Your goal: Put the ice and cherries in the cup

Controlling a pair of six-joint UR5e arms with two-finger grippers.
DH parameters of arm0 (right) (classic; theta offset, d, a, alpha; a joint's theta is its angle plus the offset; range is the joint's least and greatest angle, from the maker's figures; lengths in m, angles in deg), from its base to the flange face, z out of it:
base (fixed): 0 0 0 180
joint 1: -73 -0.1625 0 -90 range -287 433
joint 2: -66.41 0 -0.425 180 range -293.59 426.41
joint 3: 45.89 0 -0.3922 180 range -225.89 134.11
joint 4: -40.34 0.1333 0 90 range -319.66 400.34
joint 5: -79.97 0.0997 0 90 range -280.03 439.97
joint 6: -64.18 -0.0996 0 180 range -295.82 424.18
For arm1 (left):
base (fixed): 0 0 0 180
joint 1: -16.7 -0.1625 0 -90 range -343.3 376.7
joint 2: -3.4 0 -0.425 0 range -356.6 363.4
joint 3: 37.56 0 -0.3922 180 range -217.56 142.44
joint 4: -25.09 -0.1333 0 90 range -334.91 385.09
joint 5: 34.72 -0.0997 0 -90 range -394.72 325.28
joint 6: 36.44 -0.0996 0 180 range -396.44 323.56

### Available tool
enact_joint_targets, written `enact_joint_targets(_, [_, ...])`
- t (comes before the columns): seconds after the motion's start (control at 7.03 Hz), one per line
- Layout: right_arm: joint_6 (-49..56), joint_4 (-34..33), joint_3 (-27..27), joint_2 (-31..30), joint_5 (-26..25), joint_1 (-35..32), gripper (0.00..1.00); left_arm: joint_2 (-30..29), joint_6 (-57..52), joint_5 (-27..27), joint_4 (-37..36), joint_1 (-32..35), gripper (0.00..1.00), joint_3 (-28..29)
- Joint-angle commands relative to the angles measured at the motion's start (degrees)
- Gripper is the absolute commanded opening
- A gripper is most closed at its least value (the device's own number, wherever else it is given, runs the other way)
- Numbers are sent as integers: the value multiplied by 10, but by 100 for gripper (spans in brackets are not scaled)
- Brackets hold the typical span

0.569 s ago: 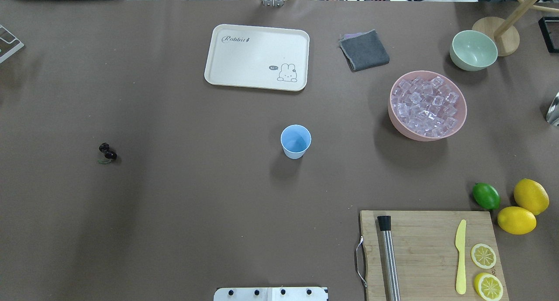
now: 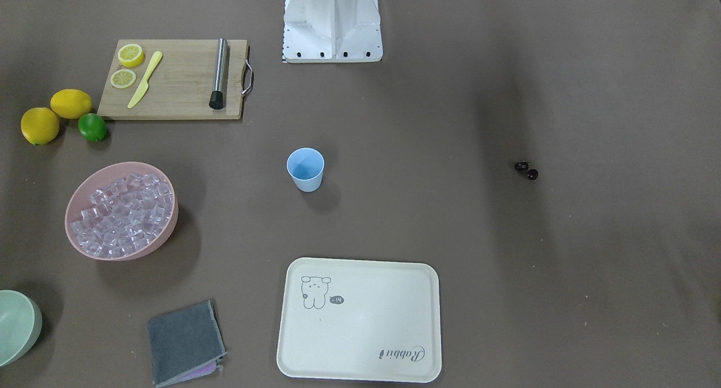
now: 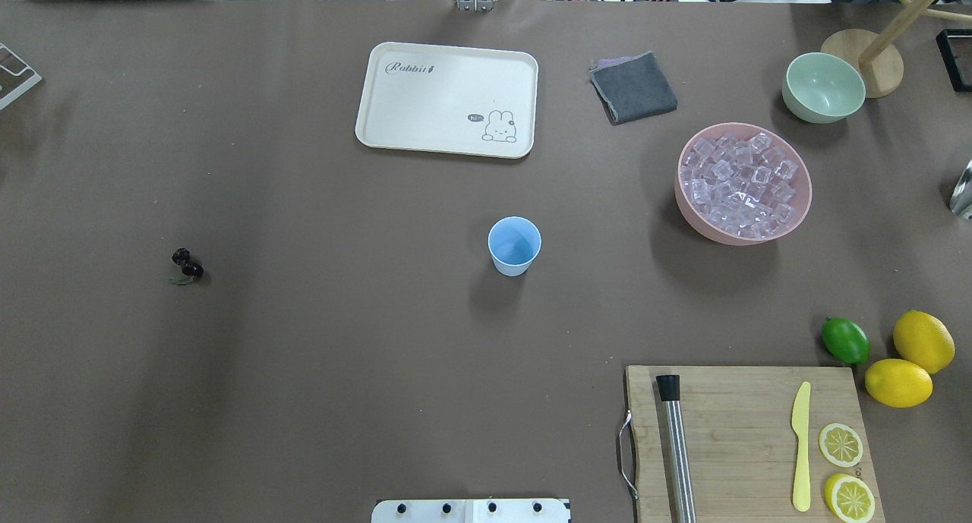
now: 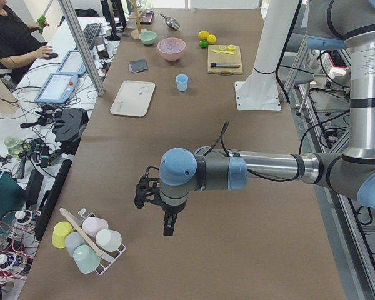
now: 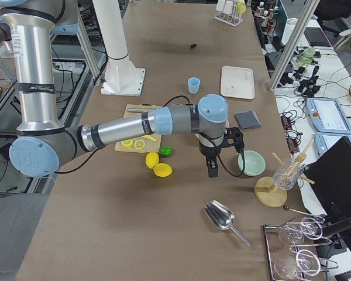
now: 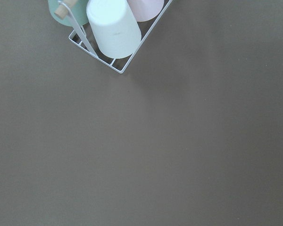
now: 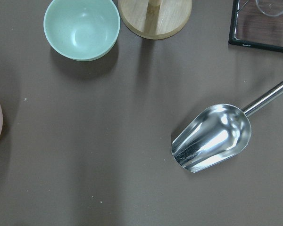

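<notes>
Brown tabletop bears the cup upright, mouth skyward; cherries lie well apart; both arms' jaws: cannot tell

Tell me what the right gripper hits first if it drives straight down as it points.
The right gripper likely meets bare table first, between metal scoop and pale green bowl; depth unclear.
</notes>
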Motion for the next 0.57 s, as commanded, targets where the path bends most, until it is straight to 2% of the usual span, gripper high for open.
enact_joint_targets(0.0, [0,0,-1,3,-1,0,100,0,-1,0,0,0,98,5])
enact_joint_targets(0.43, [-1,0,-1,6,-1,4,100,-2,0,0,0,0,98,5])
